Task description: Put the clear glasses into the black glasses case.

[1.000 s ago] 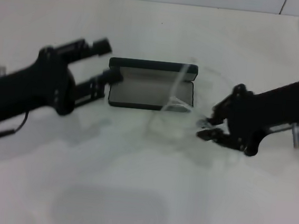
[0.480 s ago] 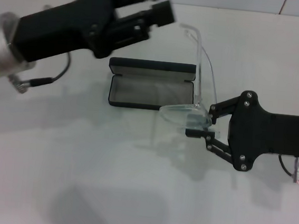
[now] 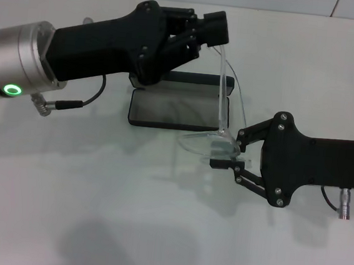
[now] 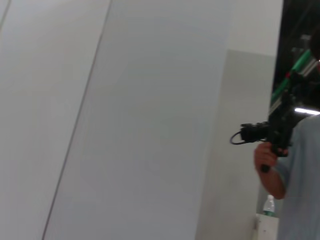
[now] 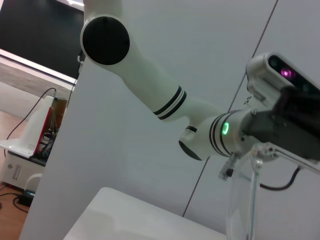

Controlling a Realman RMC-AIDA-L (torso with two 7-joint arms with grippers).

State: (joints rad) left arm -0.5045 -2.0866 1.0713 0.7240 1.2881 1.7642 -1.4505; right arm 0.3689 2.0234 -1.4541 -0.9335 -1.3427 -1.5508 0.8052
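the clear glasses (image 3: pixel 217 133) are fully transparent and colourless. the black glasses case (image 3: pixel 173 107) is matte black outside with a grey lining. the tabletop (image 3: pixel 125 215) is plain white. both the left gripper (image 3: pixel 213 28) and right gripper (image 3: pixel 225 154) are black; the left arm's wrist segment (image 3: pixel 17 64) is silver with a glowing green ring light (image 3: pixel 10 89).

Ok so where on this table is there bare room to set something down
The widest bare stretch of the table is the near side, in front of the black glasses case. It is crowded around the case, where the right gripper holds the clear glasses and the left gripper is closing on them.
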